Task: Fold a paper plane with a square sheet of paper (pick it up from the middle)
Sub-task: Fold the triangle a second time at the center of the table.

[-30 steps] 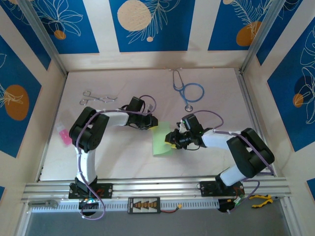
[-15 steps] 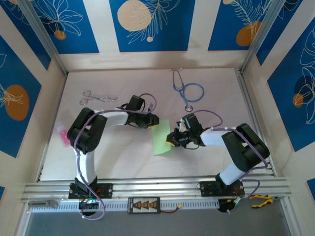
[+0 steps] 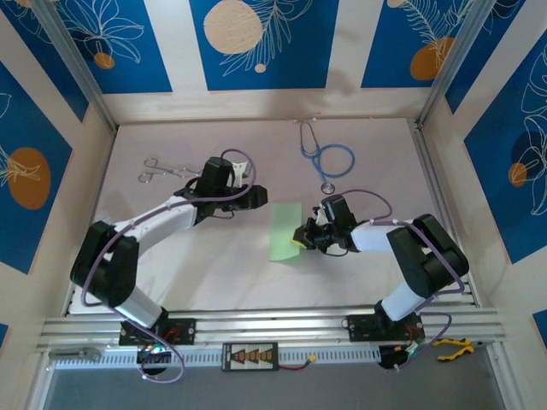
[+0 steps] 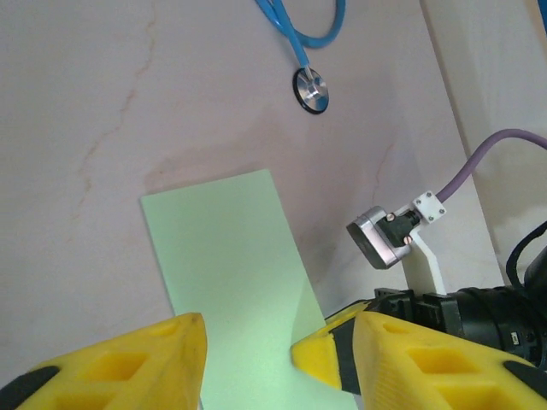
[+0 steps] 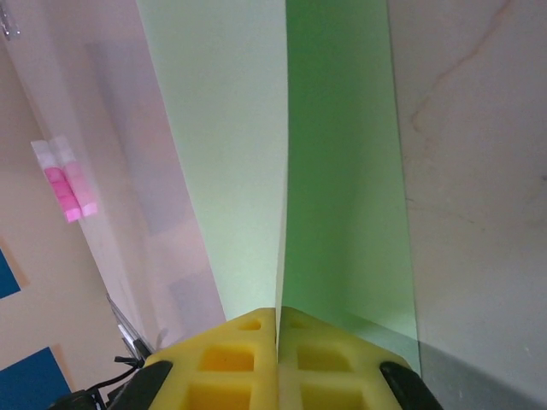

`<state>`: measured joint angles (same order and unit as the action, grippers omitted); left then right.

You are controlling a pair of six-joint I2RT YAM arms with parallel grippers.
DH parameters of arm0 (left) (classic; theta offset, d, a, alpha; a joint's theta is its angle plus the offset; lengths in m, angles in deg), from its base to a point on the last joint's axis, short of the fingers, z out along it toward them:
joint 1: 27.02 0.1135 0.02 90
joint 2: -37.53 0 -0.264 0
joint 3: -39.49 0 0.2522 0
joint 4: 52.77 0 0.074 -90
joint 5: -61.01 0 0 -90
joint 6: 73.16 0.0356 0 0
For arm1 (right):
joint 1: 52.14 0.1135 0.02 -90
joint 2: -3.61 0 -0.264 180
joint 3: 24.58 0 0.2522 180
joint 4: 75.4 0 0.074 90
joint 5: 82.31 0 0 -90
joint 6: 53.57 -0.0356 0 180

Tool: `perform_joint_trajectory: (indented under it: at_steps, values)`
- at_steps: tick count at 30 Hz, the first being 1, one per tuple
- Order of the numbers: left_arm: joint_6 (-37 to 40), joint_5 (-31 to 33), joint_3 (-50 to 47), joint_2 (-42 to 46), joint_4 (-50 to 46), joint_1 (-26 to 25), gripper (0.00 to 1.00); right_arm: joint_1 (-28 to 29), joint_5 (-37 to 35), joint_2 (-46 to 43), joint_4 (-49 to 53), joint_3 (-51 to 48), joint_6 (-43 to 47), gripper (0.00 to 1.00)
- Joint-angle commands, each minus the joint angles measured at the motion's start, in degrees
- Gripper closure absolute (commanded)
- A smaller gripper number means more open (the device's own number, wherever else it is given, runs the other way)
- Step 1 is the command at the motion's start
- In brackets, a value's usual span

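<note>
Pinching paper [image 5: 239, 171] — right end effector [image 5: 279, 313], stethoscope [image 3: 322, 161] from above

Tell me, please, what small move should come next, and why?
Probably slide the right claw along that edge to press the crease: it is shut on the right edge of the green paper sheet, while the left claw hangs open beside it.

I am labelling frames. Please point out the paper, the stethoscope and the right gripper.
paper [image 3: 285, 229], top view, sheet's middle.
stethoscope [image 4: 310, 89], left wrist view, chest piece.
right gripper [image 5: 279, 314], right wrist view, between fingertips.
</note>
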<state>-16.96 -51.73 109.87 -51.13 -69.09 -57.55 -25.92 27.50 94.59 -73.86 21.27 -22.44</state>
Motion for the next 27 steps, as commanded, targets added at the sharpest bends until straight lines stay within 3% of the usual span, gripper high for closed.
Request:
perform_joint_trajectory:
  at_steps: [1, 5, 10, 17, 22, 27]
  values:
    - [3.6, 4.7, -2.8, 4.7, -1.2, -0.1, 0.48, -0.3, 2.4, -0.6, 0.3, 0.6, 0.4, 0.88]
    - [7.1, 7.7, -5.4, 9.7, -2.2, -0.1, 0.36, -0.8, 4.6, -0.3, 1.9, 1.9, 2.9, 0.79]
    - [9.5, 11.5, -9.8, 15.7, -0.8, 0.1, 0.00, -2.2, 6.0, 1.5, 2.0, 2.4, 4.0, 0.74]
    - [9.6, 14.5, -17.2, 22.1, 4.4, 1.2, 0.00, -4.0, 8.2, 3.8, 2.4, 3.9, 6.1, 0.75]
    - [7.6, 3.4, -22.9, 22.1, 15.9, 1.3, 0.01, -4.9, 10.0, 4.9, 2.0, 4.5, 7.1, 0.77]
    - [6.5, -2.2, -24.0, 19.0, 19.5, 0.1, 0.14, -5.4, 10.3, 5.5, 3.4, 5.6, 8.7, 0.77]
